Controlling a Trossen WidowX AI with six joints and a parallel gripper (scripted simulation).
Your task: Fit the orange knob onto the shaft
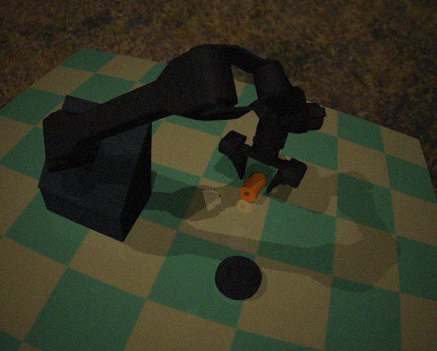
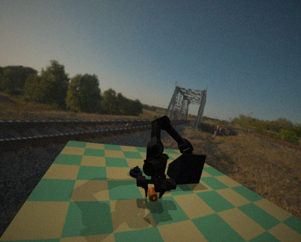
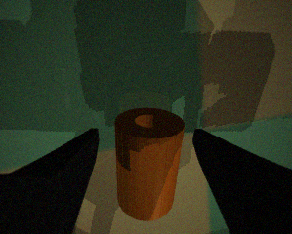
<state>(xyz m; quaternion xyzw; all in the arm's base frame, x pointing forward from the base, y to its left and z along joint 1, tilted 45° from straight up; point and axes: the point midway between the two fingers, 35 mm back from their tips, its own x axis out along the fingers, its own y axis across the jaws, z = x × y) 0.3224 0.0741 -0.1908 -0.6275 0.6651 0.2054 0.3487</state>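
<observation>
Straddling the orange knob [image 1: 252, 186] [image 2: 152, 194] [image 3: 146, 171], claw [image 1: 255, 185] [image 2: 153, 197] [image 3: 146, 135] open.

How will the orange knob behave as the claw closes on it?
The orange knob lies on its side, and its round wall may roll if one finger touches first. Its crisp cylindrical outline suggests it will stay stiff. The smooth-looking surface might let it twist in the grip.

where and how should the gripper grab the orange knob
Best pinched across its round side wall, around mid-length: the orange knob lies between the open fingers. Coming down from above, one finger on each long side, looks right and leaves the end hole uncovered.
</observation>
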